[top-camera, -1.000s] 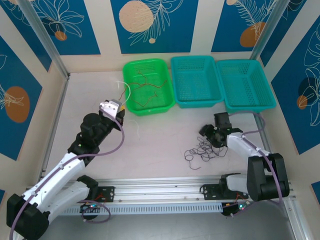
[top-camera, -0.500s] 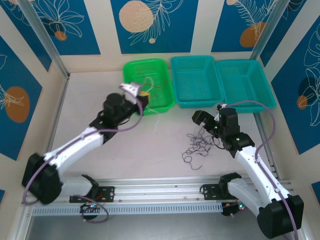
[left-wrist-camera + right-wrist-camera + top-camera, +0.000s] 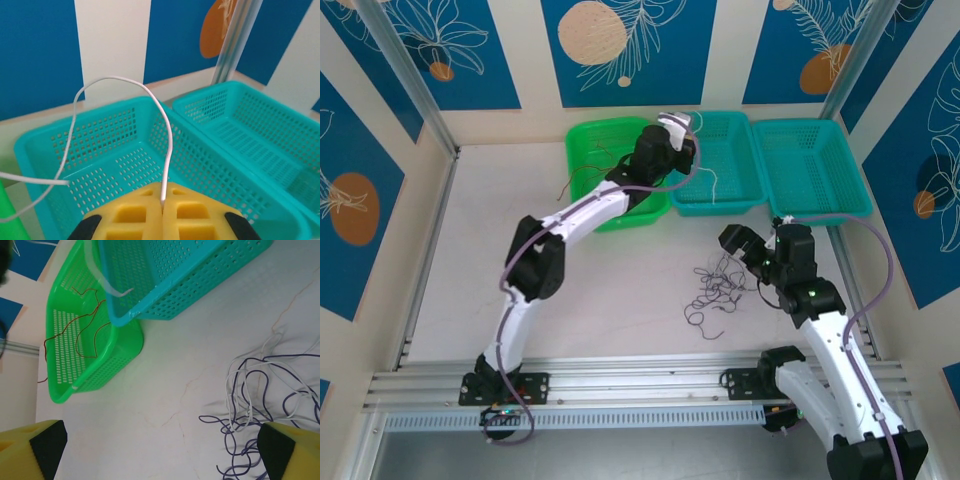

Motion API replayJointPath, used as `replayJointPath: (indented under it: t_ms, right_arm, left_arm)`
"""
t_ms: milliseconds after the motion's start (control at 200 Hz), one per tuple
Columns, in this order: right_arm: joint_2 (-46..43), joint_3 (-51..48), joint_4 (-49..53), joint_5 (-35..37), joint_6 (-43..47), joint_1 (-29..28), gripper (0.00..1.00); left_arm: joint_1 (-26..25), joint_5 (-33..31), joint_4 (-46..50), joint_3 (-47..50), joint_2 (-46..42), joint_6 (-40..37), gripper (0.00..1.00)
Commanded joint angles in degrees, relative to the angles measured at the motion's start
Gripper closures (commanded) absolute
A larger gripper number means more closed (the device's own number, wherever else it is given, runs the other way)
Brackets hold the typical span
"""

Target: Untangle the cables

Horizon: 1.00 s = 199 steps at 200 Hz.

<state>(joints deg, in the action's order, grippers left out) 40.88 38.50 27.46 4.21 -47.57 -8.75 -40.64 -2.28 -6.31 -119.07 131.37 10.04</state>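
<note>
My left gripper (image 3: 680, 123) hangs over the near-left part of the middle teal basket (image 3: 720, 205). Its yellow pads (image 3: 135, 217) are shut on a whitish cable (image 3: 168, 131) that arches up from the gripper (image 3: 162, 194) and trails off left. A tangle of dark purple and whitish cables (image 3: 715, 290) lies on the table. My right gripper (image 3: 748, 250) stands open just right of and above that tangle, with nothing between its fingers. In the right wrist view the tangle (image 3: 265, 405) lies toward the right finger (image 3: 295, 452). Red-orange cables (image 3: 610, 160) lie in the green basket (image 3: 620, 218).
A second teal basket (image 3: 815, 205) stands at the far right, against the back wall. One red-orange cable (image 3: 563, 185) trails out past the green basket's left side. Bare table (image 3: 610, 280) lies between the tangle and the green basket (image 3: 107, 365).
My left arm has swung right from the green basket's left side to over the middle teal basket, carrying the whitish cable. My right gripper has opened wider beside the tangle.
</note>
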Motion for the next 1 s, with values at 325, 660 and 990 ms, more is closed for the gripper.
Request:
replayJointPath:
  t_ms: [325,660,990]
  right_arm:
    - [-1.5,-0.8,3.9,-2.7,1.1,3.4,0.01]
    - [4.3,-3.2,5.3,0.7,-0.3,3.9,0.02]
    - [28.0,-6.3,-2.3,0.5,0.9,4.6,0.19]
  left_arm:
    - [-1.0,3.1,1.5,4.0,-4.2,-8.0,0.07]
    - [-1.8,12.7,-12.9,47.0,-39.9,-7.0,0.07]
    - [-9.6,13.6,-14.4,68.9,-53.8,-3.4,0.07]
